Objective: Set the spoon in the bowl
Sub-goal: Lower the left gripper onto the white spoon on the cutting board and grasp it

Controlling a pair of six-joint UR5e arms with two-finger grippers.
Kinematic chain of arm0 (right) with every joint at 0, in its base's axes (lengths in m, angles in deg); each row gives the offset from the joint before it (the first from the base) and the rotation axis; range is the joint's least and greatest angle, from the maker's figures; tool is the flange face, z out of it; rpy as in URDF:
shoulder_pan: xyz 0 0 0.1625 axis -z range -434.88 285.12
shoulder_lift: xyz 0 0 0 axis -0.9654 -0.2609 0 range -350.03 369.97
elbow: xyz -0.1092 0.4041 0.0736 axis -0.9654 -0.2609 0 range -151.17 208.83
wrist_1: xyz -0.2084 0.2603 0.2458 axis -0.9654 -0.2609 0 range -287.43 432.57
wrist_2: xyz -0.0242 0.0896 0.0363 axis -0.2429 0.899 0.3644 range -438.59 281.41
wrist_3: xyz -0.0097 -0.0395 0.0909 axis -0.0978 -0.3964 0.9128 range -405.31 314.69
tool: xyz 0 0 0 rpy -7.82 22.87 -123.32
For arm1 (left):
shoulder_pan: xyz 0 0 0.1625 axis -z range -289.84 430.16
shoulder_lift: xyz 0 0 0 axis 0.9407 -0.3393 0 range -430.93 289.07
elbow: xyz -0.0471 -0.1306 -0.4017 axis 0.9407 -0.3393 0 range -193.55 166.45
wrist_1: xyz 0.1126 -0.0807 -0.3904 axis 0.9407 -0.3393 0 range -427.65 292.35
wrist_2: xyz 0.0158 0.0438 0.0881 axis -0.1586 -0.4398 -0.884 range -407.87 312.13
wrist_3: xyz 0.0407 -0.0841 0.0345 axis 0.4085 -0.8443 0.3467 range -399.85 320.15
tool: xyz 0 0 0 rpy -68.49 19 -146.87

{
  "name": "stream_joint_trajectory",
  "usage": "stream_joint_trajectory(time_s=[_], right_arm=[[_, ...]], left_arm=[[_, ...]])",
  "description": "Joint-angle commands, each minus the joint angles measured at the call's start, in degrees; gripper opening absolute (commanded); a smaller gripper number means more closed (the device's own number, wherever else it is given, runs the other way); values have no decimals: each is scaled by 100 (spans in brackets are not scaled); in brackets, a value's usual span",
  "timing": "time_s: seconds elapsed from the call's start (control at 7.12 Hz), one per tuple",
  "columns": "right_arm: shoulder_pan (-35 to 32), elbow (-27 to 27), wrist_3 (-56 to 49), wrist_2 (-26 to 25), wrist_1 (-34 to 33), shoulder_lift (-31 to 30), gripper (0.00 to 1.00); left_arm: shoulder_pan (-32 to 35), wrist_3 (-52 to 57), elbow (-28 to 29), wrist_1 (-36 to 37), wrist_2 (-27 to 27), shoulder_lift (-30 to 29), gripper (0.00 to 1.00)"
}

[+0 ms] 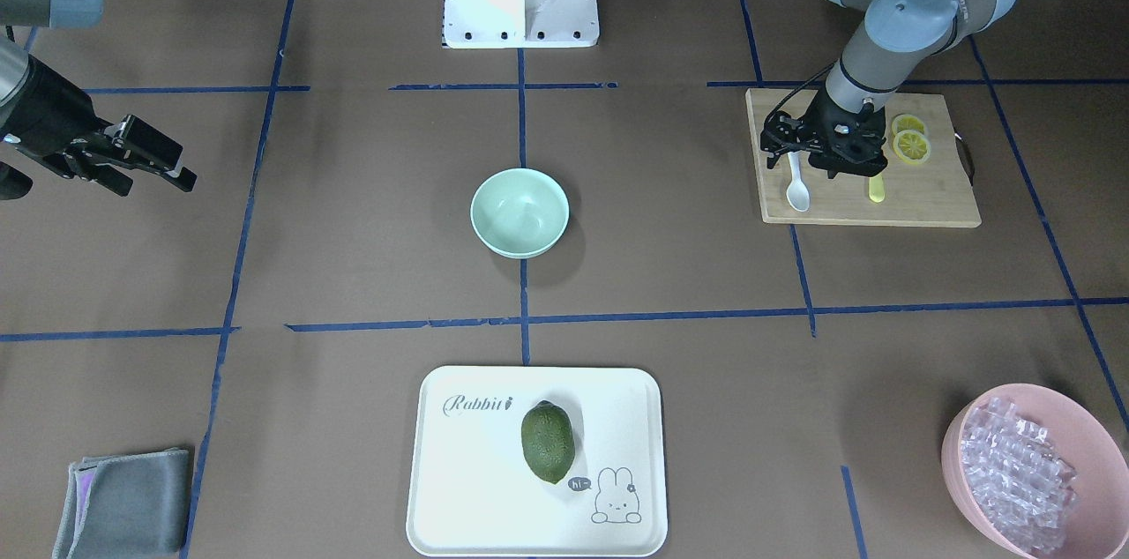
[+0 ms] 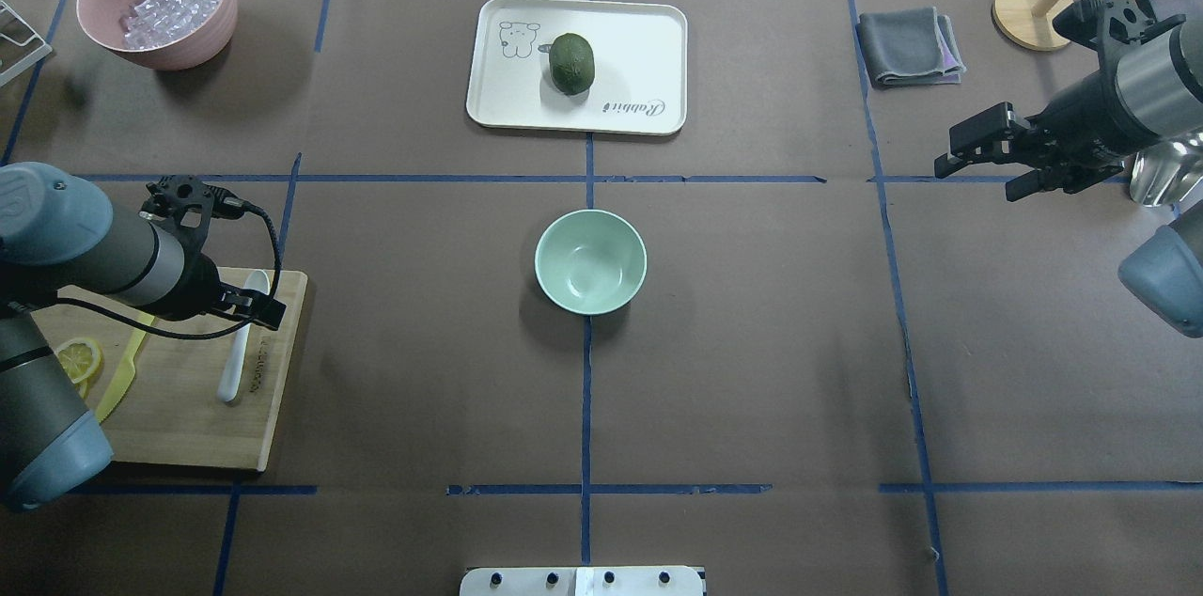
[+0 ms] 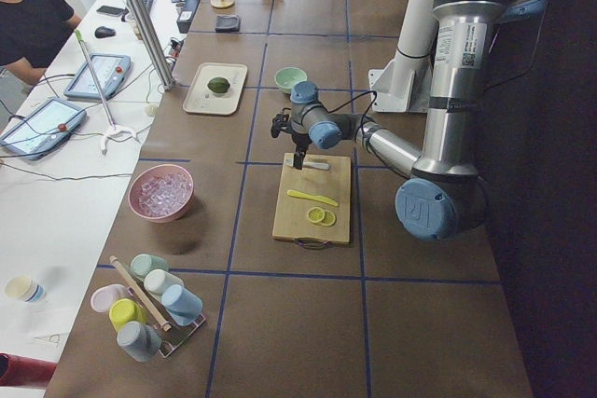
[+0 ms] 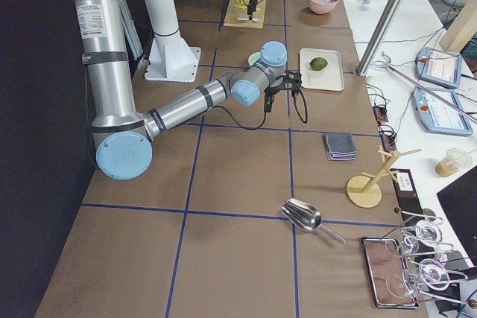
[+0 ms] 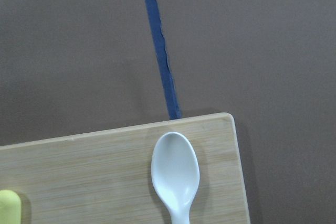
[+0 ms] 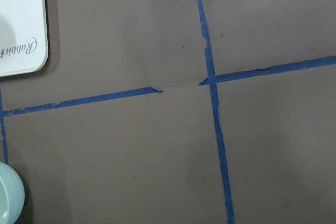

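The white spoon point(image 1: 797, 189) lies flat on a wooden cutting board point(image 1: 926, 199), scoop toward the board's front edge; its scoop shows in the left wrist view point(image 5: 175, 174). My left gripper point(image 1: 833, 169) hovers just above the spoon's handle, and its fingers look open and empty. The mint-green bowl point(image 1: 519, 212) stands empty at the table's centre, well apart from the board. My right gripper point(image 1: 154, 169) hangs open and empty above the table's right side. The bowl's rim shows at the edge of the right wrist view point(image 6: 8, 198).
Lemon slices point(image 1: 910, 145) and a yellow knife point(image 1: 876, 189) lie on the board beside the spoon. A white tray point(image 1: 459, 488) holds a green fruit point(image 1: 547, 442). A pink bowl point(image 1: 957, 444) of clear chunks and a grey cloth point(image 1: 123, 502) sit at the corners.
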Motion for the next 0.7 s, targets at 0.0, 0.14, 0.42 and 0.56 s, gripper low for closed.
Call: stream_joint_trajectory(time_s=[0.0,0.14,0.42,0.56], right_arm=[[19,-6,0,-8,0,1,100],[37,-14,0,-8,0,9,100],[37,-23,0,1,0,9,100],[37,-23,0,1,0,9,100]], left_arm=[[-11,-10,77,6,32,-25,89],[-11,-19,104,6,58,-25,75],[-19,-19,156,15,58,-16,63],[-19,-19,157,15,67,-16,62]])
